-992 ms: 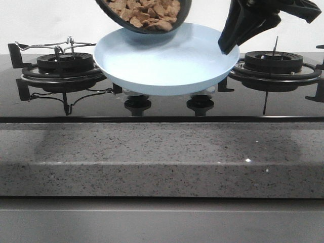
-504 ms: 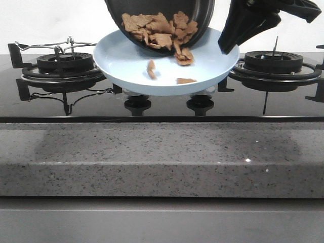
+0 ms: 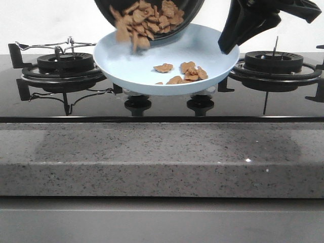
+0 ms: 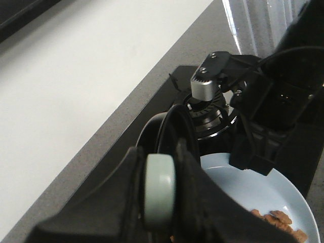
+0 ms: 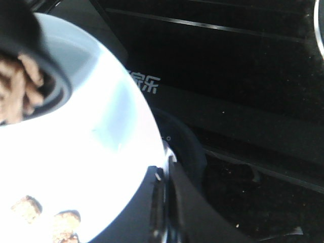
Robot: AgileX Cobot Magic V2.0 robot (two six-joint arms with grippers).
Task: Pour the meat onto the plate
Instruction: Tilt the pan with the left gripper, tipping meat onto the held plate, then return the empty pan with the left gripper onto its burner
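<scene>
A black frying pan (image 3: 152,12) hangs tilted over the pale blue plate (image 3: 126,66), its mouth toward the plate. Orange-brown meat (image 3: 144,20) slides from it, and some pieces blur in mid-fall at the pan's lip. A few pieces of meat (image 3: 187,73) lie on the plate. My left gripper (image 4: 161,172) is shut on the pan's pale grey handle (image 4: 159,197); it is out of the front view. My right gripper (image 3: 230,45) is shut on the plate's right rim (image 5: 161,167) and holds the plate off the stove between the burners.
A black glass hob holds a left burner (image 3: 65,63) with a wire rack on it and a right burner (image 3: 273,62). Two knobs (image 3: 137,105) (image 3: 200,105) sit under the plate. A speckled grey counter edge (image 3: 162,152) runs along the front.
The pan has turned and shifted slightly left. Meat began spilling; several more pieces now lie on the plate's right half. The plate and right gripper have stayed put.
</scene>
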